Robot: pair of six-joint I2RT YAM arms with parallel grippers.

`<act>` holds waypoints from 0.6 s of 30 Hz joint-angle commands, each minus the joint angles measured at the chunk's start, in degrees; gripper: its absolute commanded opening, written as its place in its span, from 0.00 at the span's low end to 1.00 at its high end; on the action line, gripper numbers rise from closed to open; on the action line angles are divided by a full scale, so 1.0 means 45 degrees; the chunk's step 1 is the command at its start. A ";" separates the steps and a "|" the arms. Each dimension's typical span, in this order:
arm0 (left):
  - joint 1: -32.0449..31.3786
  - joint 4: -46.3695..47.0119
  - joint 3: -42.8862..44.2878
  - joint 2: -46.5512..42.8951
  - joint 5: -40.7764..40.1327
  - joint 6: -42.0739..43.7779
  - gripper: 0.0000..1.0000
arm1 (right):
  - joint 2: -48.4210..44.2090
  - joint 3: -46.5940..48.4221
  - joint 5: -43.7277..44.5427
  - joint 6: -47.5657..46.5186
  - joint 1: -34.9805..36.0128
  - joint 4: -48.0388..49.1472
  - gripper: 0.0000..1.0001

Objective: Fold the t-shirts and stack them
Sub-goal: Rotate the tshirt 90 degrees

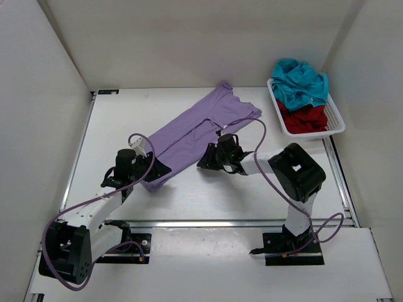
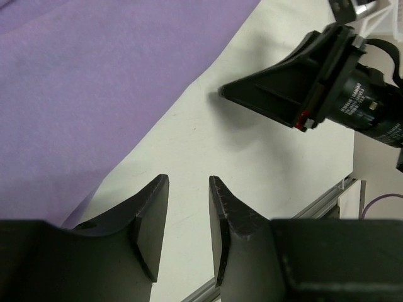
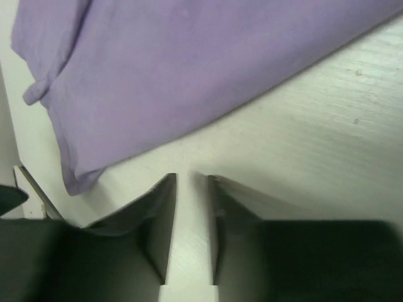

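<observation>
A lavender t-shirt (image 1: 189, 129) lies flat and folded lengthwise, running diagonally across the table. My left gripper (image 1: 164, 168) is raised over its near left end. In the left wrist view its jaws (image 2: 189, 179) are open over bare table, just beside the shirt's edge (image 2: 94, 75), with nothing between them. My right gripper (image 1: 203, 162) is low by the shirt's near long edge. Its jaws (image 3: 192, 177) stand a narrow gap apart over bare table, just short of the fabric (image 3: 189, 63), holding nothing. A teal t-shirt (image 1: 301, 82) and a dark red t-shirt (image 1: 305, 118) are bunched in the basket.
The white mesh basket (image 1: 277, 107) stands at the back right, against the right wall. White walls close in the table on the left, back and right. A metal rail (image 1: 208, 223) runs along the near edge. From the left wrist, the right gripper (image 2: 283, 88) shows close by.
</observation>
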 commanded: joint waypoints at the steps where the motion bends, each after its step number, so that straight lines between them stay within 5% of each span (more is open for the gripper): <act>1: -0.0090 0.0436 0.0053 -0.0128 -0.0214 -0.0007 0.43 | -0.0831 -0.0251 0.0277 -0.0570 0.0196 -0.0072 0.27; 3: -0.0032 0.0437 0.0073 -0.0187 -0.0214 0.0031 0.42 | -0.0405 0.0471 0.0317 -0.0728 0.0372 -0.0483 0.38; 7: -0.0168 0.0535 0.0131 -0.0090 -0.0233 -0.0124 0.43 | 0.0708 0.1603 0.0531 -0.0592 0.0685 -0.0894 0.37; 15: -0.0188 0.0555 -0.0121 -0.0032 -0.0310 -0.0105 0.43 | 0.1554 0.1766 -0.0114 -0.0317 0.0374 -0.0874 0.02; 18: -0.0323 0.0652 -0.0141 0.0027 -0.0331 -0.0106 0.42 | 0.0249 0.0071 -0.0172 -0.0901 -0.0308 -0.0661 0.01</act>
